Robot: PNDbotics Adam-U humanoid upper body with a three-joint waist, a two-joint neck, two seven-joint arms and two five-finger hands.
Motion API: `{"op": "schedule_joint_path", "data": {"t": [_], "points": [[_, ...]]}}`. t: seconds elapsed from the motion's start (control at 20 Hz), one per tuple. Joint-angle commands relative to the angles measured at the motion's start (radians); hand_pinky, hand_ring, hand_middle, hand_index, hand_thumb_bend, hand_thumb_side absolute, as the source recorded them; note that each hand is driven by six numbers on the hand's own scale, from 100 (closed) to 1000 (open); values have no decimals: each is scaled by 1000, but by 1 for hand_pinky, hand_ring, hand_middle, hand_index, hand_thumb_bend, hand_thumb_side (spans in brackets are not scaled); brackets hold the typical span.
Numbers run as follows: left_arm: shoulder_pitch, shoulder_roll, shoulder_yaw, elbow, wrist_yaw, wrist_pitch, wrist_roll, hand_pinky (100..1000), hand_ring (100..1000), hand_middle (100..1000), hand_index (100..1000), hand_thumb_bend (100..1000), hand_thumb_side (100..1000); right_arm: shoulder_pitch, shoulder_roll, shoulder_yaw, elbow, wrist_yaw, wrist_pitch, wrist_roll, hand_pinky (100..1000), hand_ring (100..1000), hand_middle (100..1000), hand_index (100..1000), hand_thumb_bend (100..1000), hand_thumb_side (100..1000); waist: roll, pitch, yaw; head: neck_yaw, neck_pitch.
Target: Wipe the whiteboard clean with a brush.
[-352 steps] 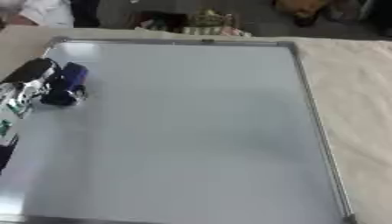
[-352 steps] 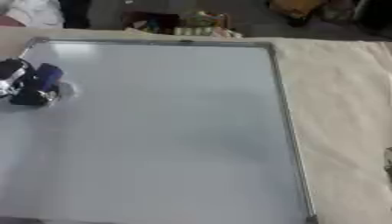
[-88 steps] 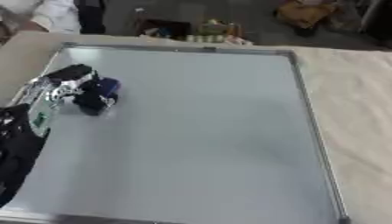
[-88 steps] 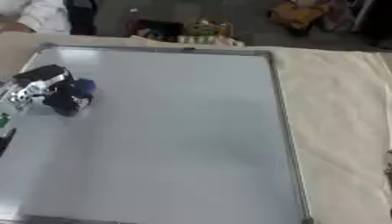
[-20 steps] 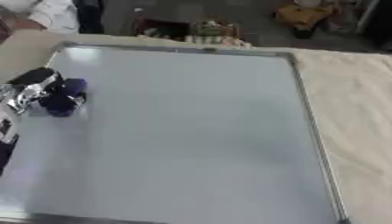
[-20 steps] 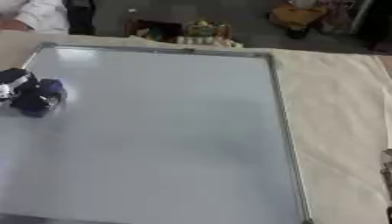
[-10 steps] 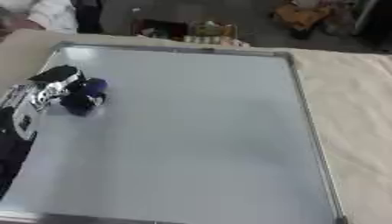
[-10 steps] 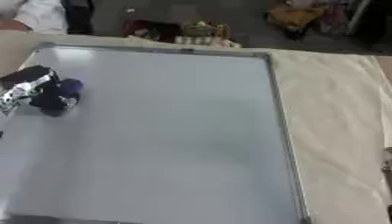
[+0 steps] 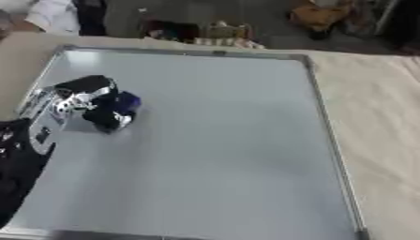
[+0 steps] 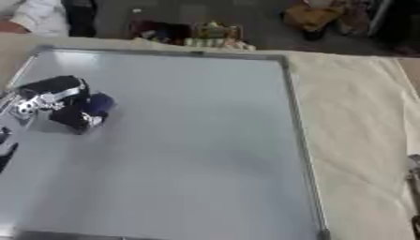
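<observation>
The whiteboard [image 9: 213, 140] lies flat in front of me in a thin metal frame, and its surface looks blank grey-white. My left hand [image 9: 78, 96], black with silver parts, reaches in from the left and sits on the board's left part. Its fingers curl round a dark blue brush [image 9: 123, 103], which touches the board. My left forearm [image 9: 16, 168] runs down the lower left edge. A thin grey sliver of my right hand [image 10: 414, 187] shows at the right edge of the right eye view, off the board.
Beige cloth [image 9: 377, 117] covers the table to the right of the board's frame [image 9: 330, 136]. Small boxes and clutter [image 9: 217, 33] stand beyond the far edge on a dark floor.
My left hand has slid to the right across the board with the brush in it, away from the left frame. The sliver of the right hand has stayed put.
</observation>
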Motion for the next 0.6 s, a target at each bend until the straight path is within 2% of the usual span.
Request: {"op": "schedule_joint_path", "data": {"t": [0.05, 0.6], "points": [[2, 16, -41, -60, 46, -35, -27, 412, 515, 273, 271, 148, 478, -8, -13, -4, -14, -4, 0, -1, 890, 865, 659, 868, 136, 1000, 3, -19, -1, -3, 0], [60, 93, -171, -313, 142, -121, -80, 395, 503, 259, 239, 121, 468, -9, -17, -3, -14, -2, 0, 1, 890, 865, 659, 868, 138, 1000, 9, -13, -1, -6, -5]]}}
